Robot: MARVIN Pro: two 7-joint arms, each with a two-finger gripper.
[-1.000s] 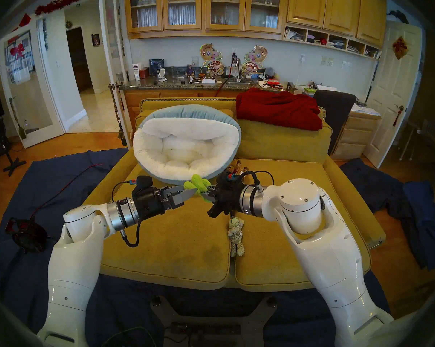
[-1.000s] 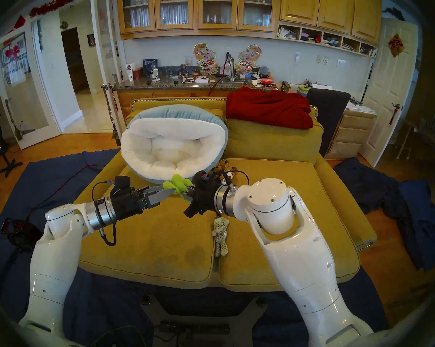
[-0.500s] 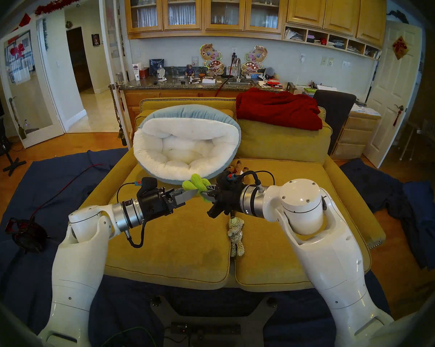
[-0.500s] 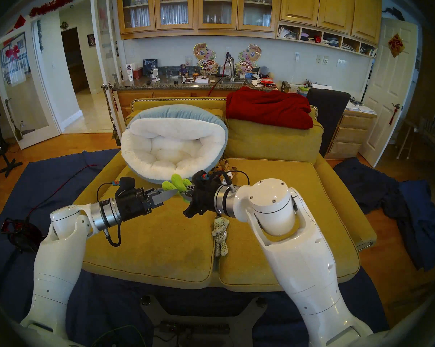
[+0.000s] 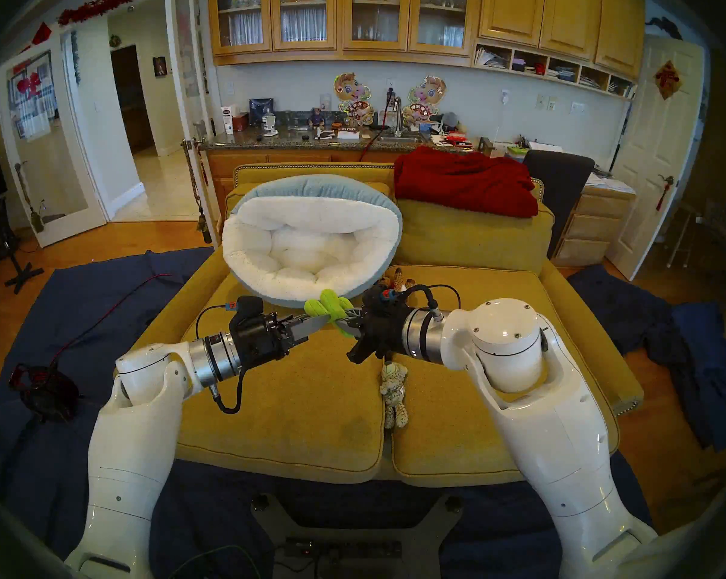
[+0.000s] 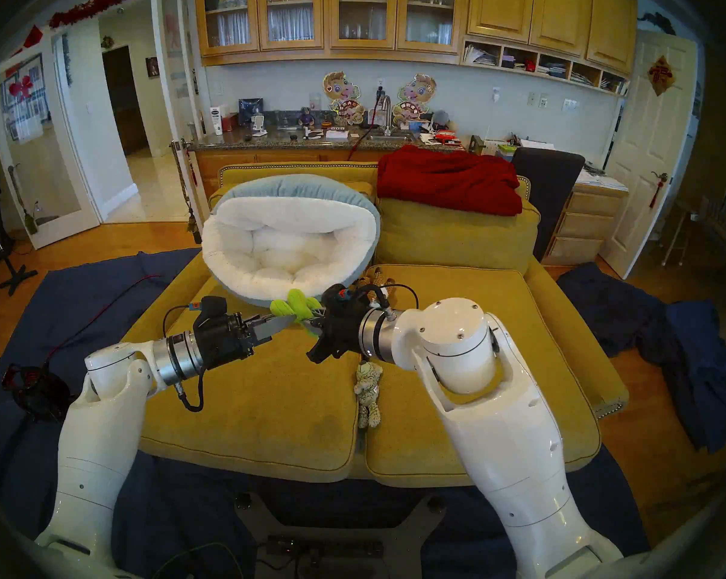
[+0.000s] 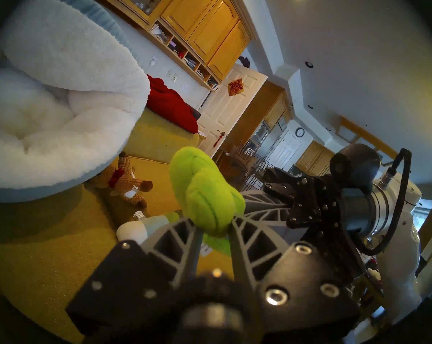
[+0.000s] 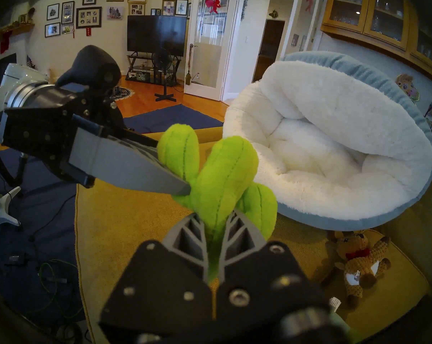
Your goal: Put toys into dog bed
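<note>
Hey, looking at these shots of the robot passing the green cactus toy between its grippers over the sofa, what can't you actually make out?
- Cactus base: hidden between the right gripper fingers, right wrist view.
- Brown knitted animal: mostly behind the right wrist, head views.
- White-blue-green tube: largely covered by the left gripper, left wrist view.
- White rainbow-pawed toy: in no view.

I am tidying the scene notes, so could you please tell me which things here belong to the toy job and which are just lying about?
Belong:
green cactus
brown knitted animal
grey spotted cub
white-blue-green tube
dog bed

Lying about:
red blanket
yellow sofa
</note>
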